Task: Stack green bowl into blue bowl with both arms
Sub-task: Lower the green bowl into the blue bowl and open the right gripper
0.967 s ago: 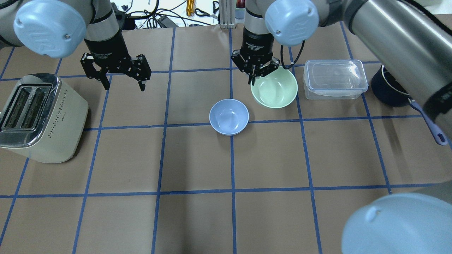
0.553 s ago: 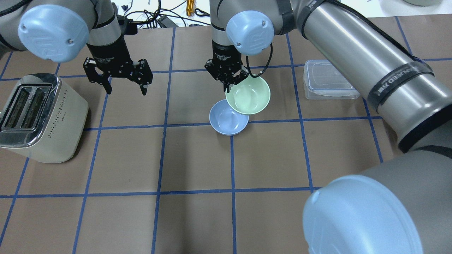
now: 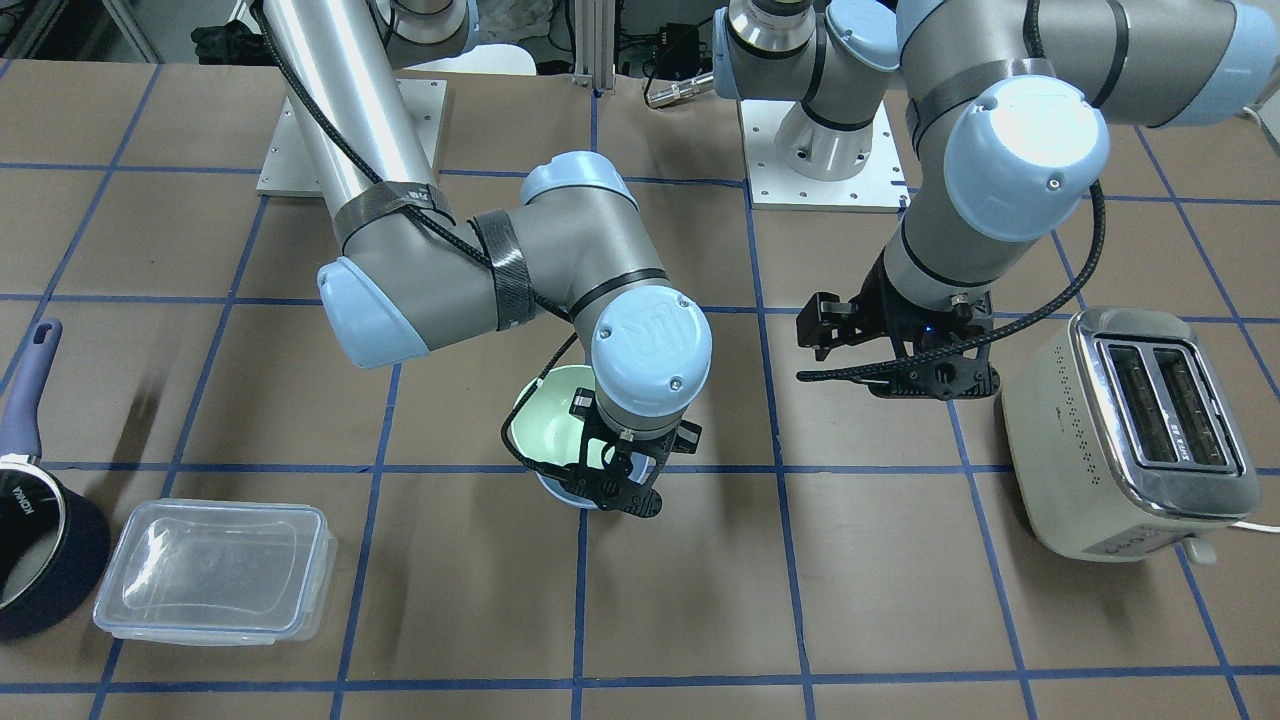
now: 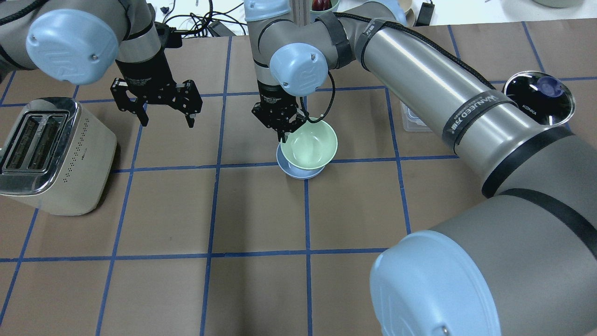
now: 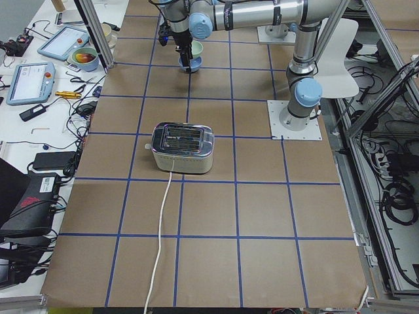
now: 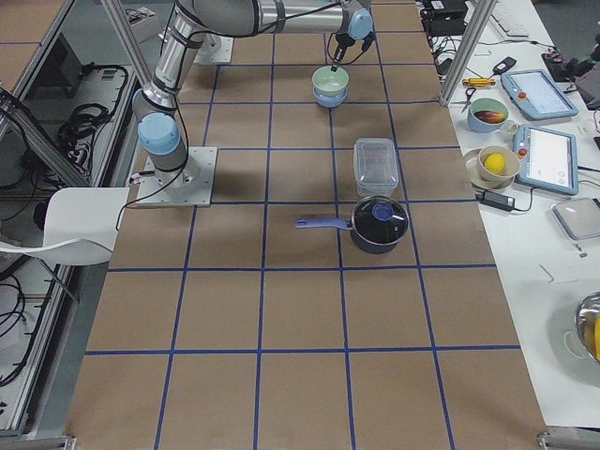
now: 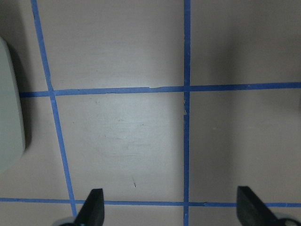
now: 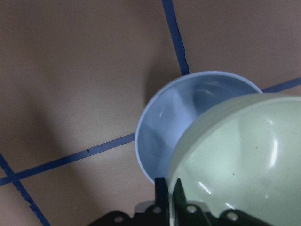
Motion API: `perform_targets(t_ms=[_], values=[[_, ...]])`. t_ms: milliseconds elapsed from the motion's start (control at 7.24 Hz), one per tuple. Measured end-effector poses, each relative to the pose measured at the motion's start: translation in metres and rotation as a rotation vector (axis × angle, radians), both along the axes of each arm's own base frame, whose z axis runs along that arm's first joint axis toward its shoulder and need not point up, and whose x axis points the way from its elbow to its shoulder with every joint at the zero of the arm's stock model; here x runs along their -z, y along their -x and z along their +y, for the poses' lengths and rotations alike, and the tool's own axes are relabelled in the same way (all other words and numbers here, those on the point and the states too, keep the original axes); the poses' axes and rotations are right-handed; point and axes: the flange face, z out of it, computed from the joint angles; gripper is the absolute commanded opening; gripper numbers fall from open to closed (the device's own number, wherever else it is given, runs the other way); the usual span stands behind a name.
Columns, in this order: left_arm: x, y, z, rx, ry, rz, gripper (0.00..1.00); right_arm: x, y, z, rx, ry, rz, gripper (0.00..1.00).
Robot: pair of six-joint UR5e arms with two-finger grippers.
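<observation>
My right gripper [image 4: 283, 133] is shut on the rim of the green bowl [image 4: 310, 145] and holds it tilted just over the blue bowl [image 4: 298, 171]. Only a crescent of the blue bowl shows beneath it. In the right wrist view the fingers [image 8: 162, 193] pinch the green bowl's [image 8: 235, 160] rim, with the blue bowl [image 8: 174, 117] below and offset to one side. The front view shows the green bowl [image 3: 545, 430] behind the right gripper [image 3: 615, 490]. My left gripper [image 4: 163, 109] is open and empty, hanging above the bare table between the toaster and the bowls.
A cream toaster [image 4: 51, 154] stands at the left of the overhead view. A clear lidded container [image 3: 215, 570] and a dark navy saucepan [image 4: 538, 95] sit on my right side. My right arm stretches across the right half of the overhead view.
My right gripper has carried the green bowl from beside the clear container over to the blue bowl. My left gripper has barely moved and stays open.
</observation>
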Motion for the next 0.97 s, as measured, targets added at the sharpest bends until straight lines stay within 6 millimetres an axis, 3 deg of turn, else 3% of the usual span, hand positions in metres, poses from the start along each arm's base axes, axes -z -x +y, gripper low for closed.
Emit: perform_targets(t_ms=[138,276,415,691,967], values=[[0.001,0.000,0.000,0.000,-0.001,0.000,1.00,0.004,-0.003,0.002,-0.001,-0.013,-0.001,0.29],[0.001,0.000,0.000,0.000,-0.001,0.000,1.00,0.008,-0.004,0.003,-0.001,-0.025,-0.006,0.82],[0.001,0.000,0.000,0.000,-0.001,0.000,1.00,0.010,-0.005,0.004,-0.004,-0.032,-0.008,0.99],[0.001,0.000,0.000,0.000,0.001,0.000,1.00,0.008,-0.004,0.004,-0.012,-0.028,-0.003,1.00],[-0.002,0.000,-0.003,-0.004,0.016,-0.001,1.00,-0.009,0.002,0.003,-0.026,0.000,0.000,1.00]])
